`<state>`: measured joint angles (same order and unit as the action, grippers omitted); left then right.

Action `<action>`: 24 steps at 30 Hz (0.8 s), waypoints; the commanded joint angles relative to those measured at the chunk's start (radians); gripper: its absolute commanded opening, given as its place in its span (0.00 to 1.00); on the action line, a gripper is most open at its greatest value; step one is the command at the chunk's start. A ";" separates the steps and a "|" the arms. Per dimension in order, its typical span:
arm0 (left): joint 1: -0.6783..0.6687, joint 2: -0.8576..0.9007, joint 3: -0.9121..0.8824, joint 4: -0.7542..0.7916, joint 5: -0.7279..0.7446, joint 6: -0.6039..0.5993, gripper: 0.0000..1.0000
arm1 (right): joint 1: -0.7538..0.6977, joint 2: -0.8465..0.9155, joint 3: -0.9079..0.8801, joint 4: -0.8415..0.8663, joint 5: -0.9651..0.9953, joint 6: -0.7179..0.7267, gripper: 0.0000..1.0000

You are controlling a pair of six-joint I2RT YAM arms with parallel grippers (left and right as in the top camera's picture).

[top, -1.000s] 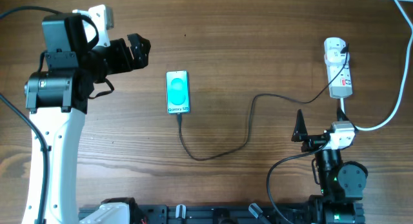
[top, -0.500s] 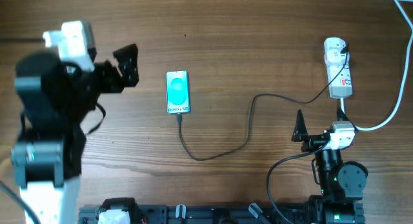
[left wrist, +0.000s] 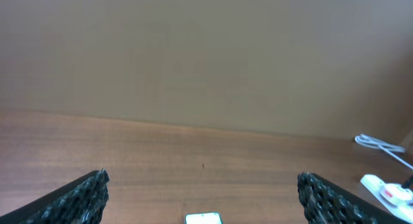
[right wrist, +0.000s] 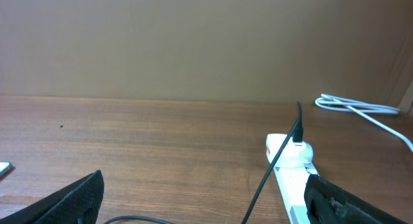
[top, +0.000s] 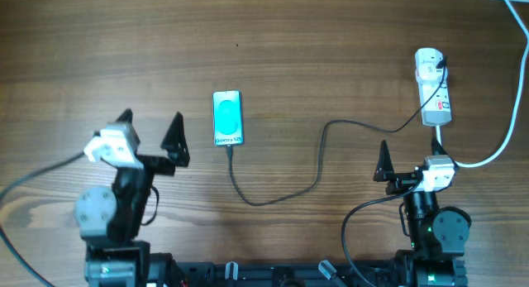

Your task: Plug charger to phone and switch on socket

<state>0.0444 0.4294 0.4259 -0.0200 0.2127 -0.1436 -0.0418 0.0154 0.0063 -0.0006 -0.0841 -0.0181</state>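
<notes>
The phone (top: 227, 117) lies flat at the table's middle, cyan screen up; its top edge shows in the left wrist view (left wrist: 202, 219). The charger's black cable (top: 318, 159) runs from the phone's lower edge in a loop to the white socket (top: 433, 88) at the far right, where its black plug sits. The socket also shows in the right wrist view (right wrist: 293, 169). My left gripper (top: 150, 131) is open and empty, left of and below the phone. My right gripper (top: 409, 159) is open and empty, below the socket.
A thicker white cord (top: 504, 138) runs from the socket's near end up the right edge of the table; it also shows in the right wrist view (right wrist: 355, 106). A plain wall stands behind the table.
My left arm has drawn back from the far left of the table toward the front edge and now is well above the table with its fingers pointing at the phone. The right arm has not moved.
</notes>
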 commanded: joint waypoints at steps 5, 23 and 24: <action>0.006 -0.230 -0.217 0.058 -0.065 0.008 1.00 | 0.006 -0.012 -0.002 0.003 0.017 0.021 1.00; 0.006 -0.426 -0.420 0.052 -0.147 0.008 1.00 | 0.006 -0.012 -0.002 0.003 0.017 0.021 1.00; 0.006 -0.426 -0.420 0.039 -0.147 0.008 1.00 | 0.006 -0.012 -0.002 0.003 0.017 0.021 1.00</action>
<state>0.0444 0.0158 0.0296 0.0334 0.0818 -0.1436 -0.0418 0.0154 0.0063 -0.0002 -0.0841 -0.0147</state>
